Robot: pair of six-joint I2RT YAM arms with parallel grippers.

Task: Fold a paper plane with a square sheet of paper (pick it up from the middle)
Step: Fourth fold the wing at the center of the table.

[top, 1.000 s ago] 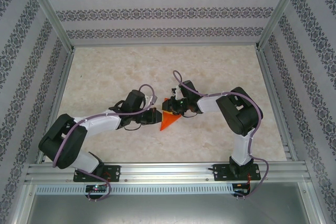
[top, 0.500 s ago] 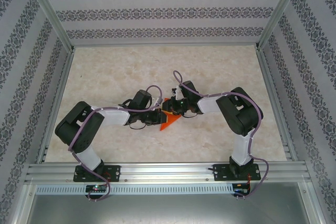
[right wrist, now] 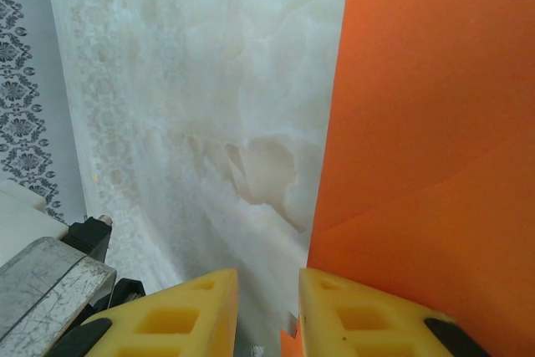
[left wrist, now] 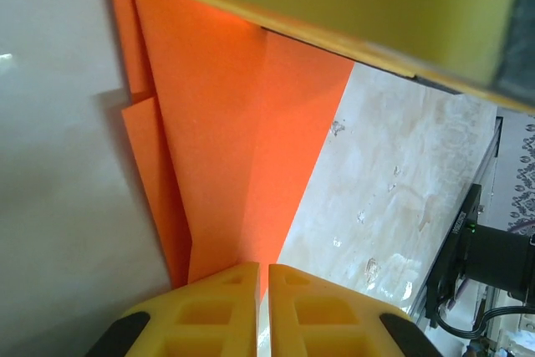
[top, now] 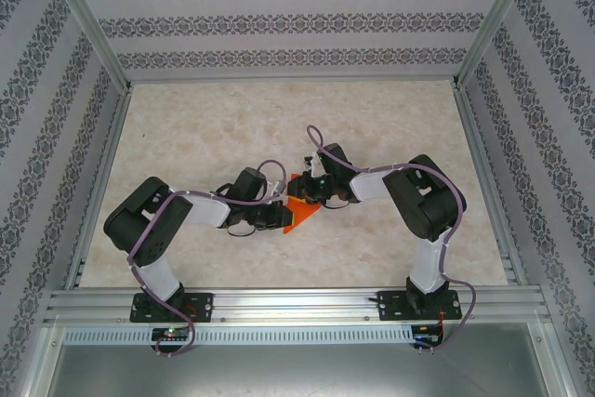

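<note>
The desk (top: 390,118) is a broad slab of cream, marble-veined, faintly glossy surface. Walls (top: 279,16) papered in grey ornamental bands box it in, with a bare aluminium frame (top: 297,299) at the edges. Two white-and-black arms, the left arm (top: 158,220) and the right arm (top: 423,197), bend inward and meet at mid-desk over the orange paper (top: 302,212).

The paper lies flat there, matte and bright. It is folded into overlapping layers with sharp straight creases, and it narrows to a point on the near side.

The right claw (right wrist: 267,277) has ribbed yellow fingers that stand partly apart. Bare desk shows between them, and one finger is over the paper's edge.

The left claw (left wrist: 261,272) is drawn nearly together, leaving a thin slit at the paper's tip. I cannot tell whether it pinches the paper.
</note>
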